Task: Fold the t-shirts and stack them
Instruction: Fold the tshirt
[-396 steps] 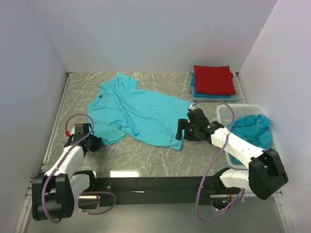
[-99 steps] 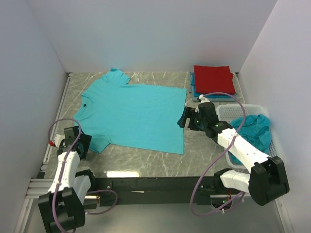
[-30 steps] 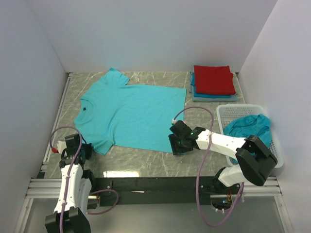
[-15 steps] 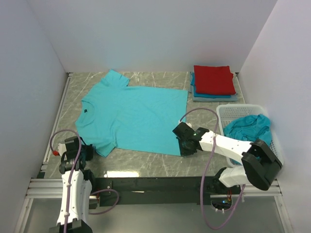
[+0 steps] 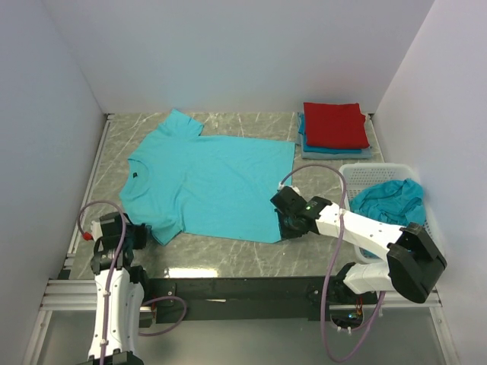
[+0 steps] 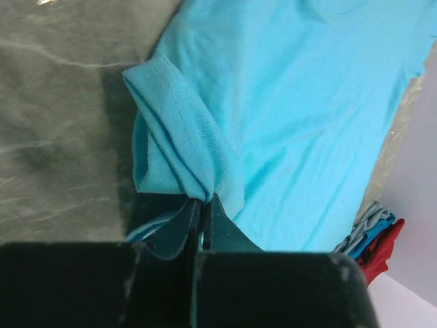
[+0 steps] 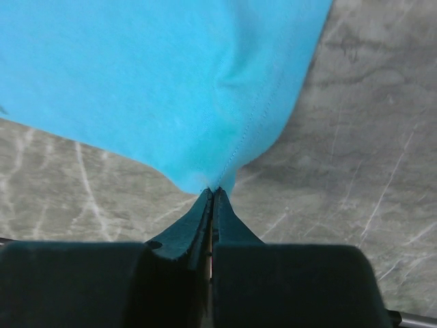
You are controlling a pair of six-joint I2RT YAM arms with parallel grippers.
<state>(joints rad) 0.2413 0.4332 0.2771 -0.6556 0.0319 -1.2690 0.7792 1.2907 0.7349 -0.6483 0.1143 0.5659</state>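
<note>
Now one teal shirt (image 5: 213, 190) lies spread on the bench (image 5: 228, 255). My left claw (image 6: 201, 205) is clamped on its sleeve hem, my right claw (image 7: 212, 195) on its near hem corner. One folded stack (image 5: 335, 128), red on top, sits far right; one crumpled shirt (image 5: 388, 201) fills the basket (image 5: 354, 176).

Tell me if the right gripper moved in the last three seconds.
Yes. The right gripper has come nearer, away from the folded stack, and now pinches a corner of the shirt.
</note>
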